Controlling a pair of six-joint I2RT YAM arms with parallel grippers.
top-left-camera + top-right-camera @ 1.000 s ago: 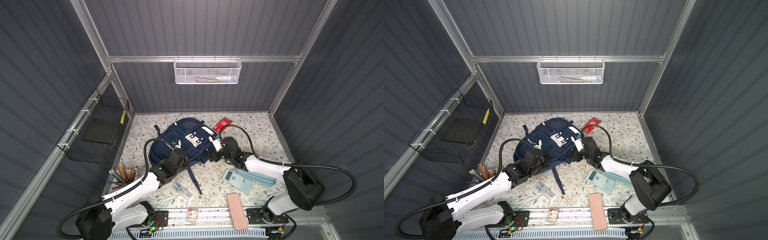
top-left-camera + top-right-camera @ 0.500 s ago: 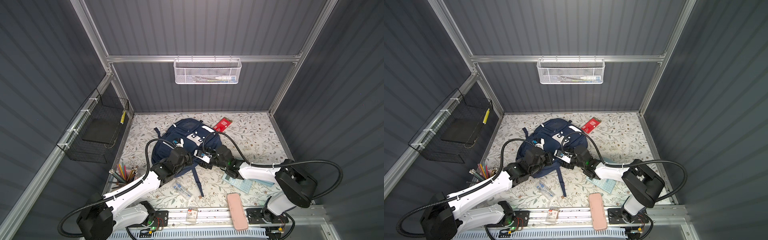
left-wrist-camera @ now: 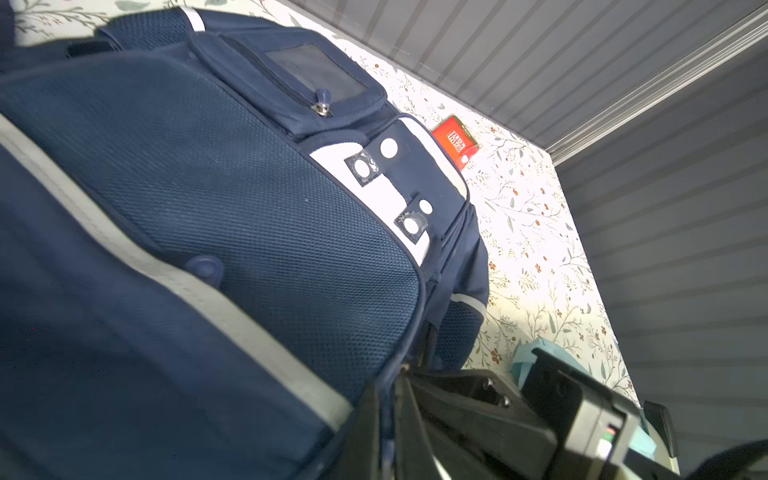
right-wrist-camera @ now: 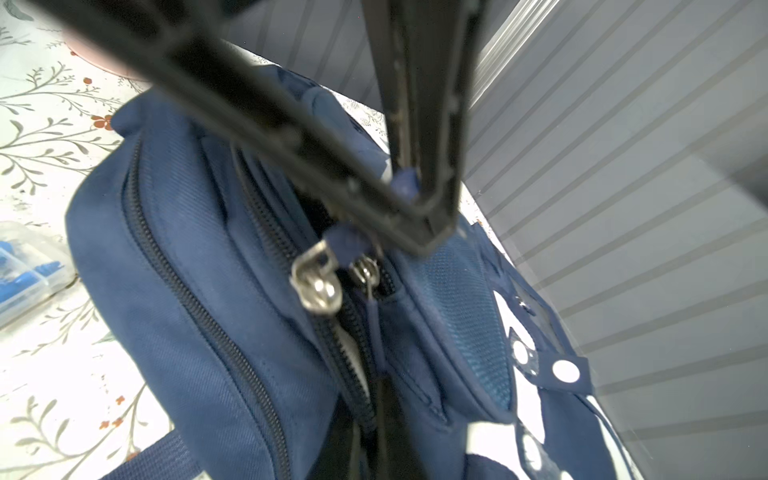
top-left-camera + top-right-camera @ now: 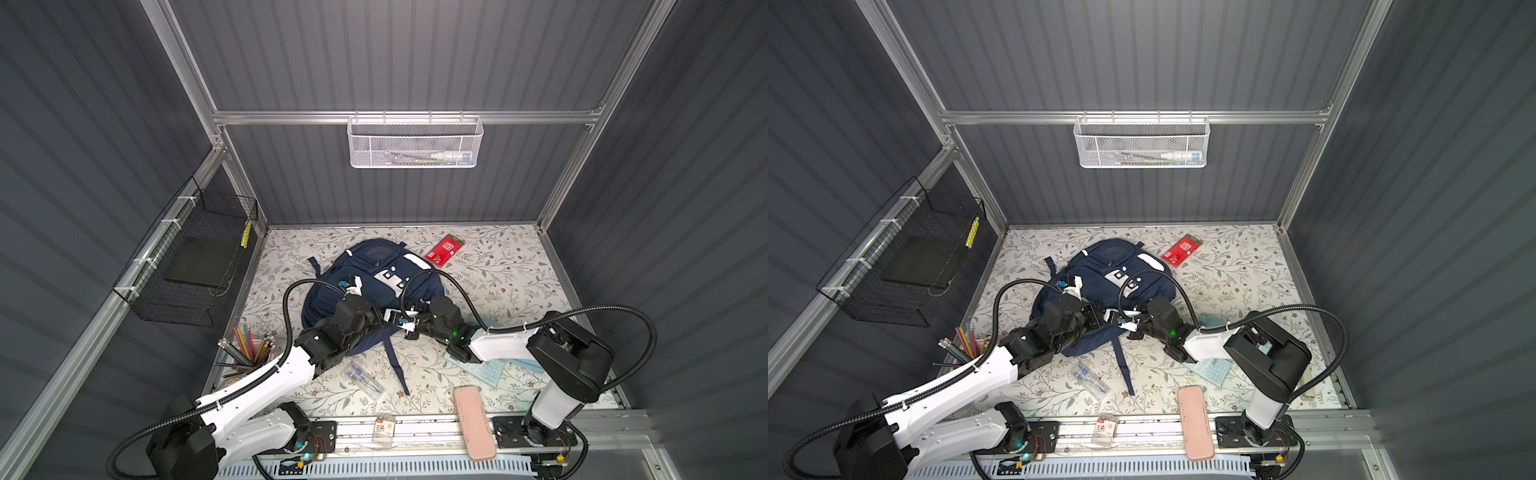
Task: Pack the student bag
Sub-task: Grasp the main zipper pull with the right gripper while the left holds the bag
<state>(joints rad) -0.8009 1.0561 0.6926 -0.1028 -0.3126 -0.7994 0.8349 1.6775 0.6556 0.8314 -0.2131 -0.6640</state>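
- The student bag (image 5: 374,282) lies flat in the middle of the flowery table (image 5: 498,282), front side up, in both top views
- My two arms meet over the end of the bag that is nearest to my bases
- My right gripper (image 4: 424,224) is squeezed tight, and its tips pinch the blue cloth zip pull (image 4: 347,243) on the bag
- The shiny metal slider (image 4: 316,286) sits just under that pull
- My left gripper (image 3: 386,415) is squeezed tight too, with a bit of the bag's blue cloth caught between its fingers
- A red packet (image 5: 444,249) lies near the far corner of the bag, not touching it
- A pink case (image 5: 473,422) lies at the near edge of the table, well apart from the bag
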